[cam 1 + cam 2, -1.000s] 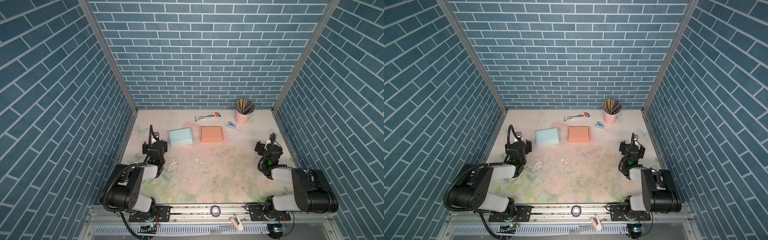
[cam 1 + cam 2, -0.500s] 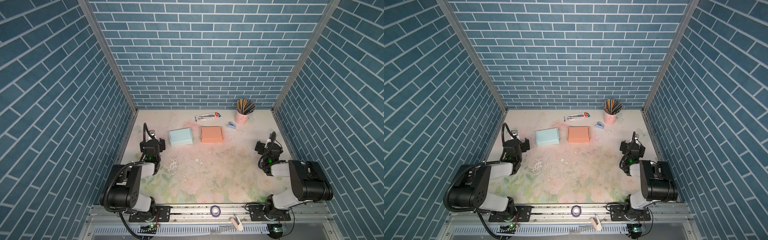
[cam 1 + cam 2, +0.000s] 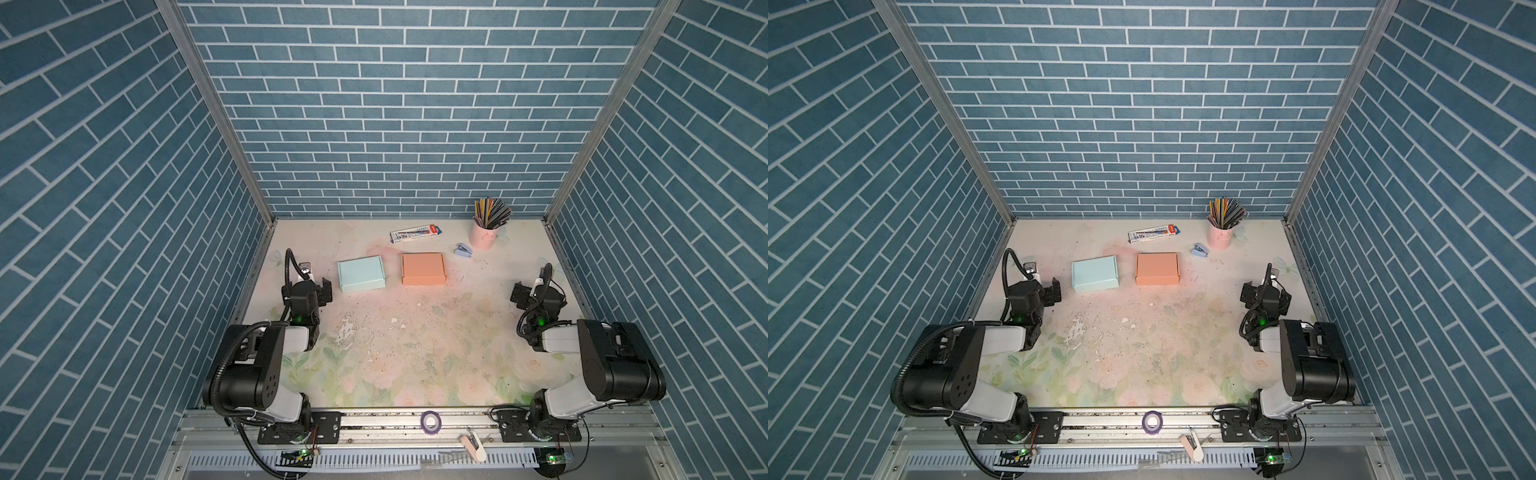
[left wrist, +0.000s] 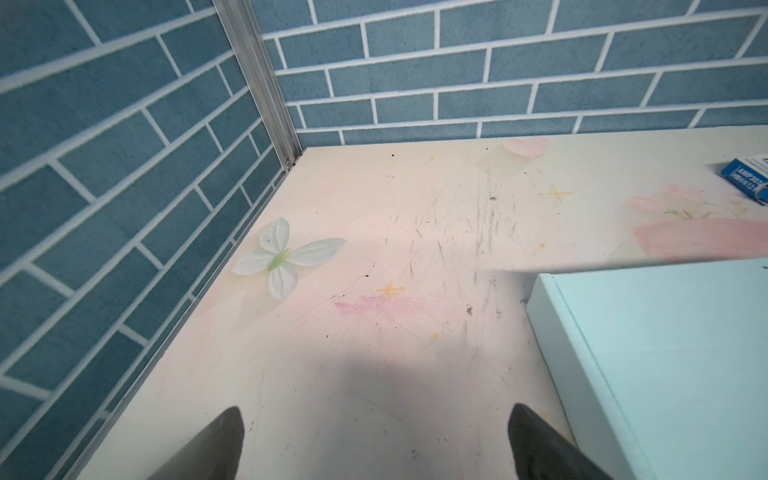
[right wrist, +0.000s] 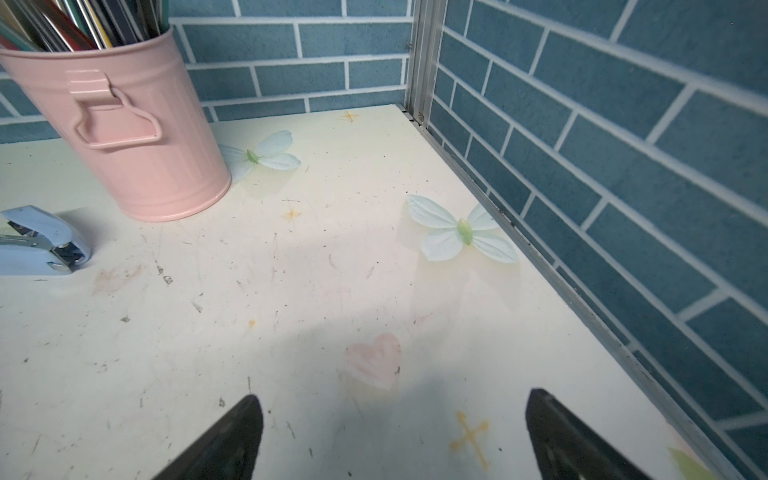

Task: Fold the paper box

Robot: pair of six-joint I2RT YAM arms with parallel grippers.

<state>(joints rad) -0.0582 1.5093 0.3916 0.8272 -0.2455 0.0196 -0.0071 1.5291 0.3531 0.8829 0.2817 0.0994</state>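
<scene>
Two folded paper boxes lie side by side toward the back of the floral-printed tabletop [image 3: 415, 353]: a pale blue rectangular paper box [image 3: 360, 274] and an orange rectangular paper box [image 3: 423, 269]. Left gripper [image 4: 376, 415], jaws wide and holding nothing, sits by the left wall [image 4: 104, 187], the blue box's edge just beside it. Right gripper [image 5: 395, 399], equally wide and holding nothing, sits by the right wall [image 5: 623, 166], broad tabletop between the arms

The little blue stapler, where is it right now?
In both top views the stapler lies toward the back right of the table, just left of the pink pencil cup and beyond the far right corner of the orange box.
</scene>
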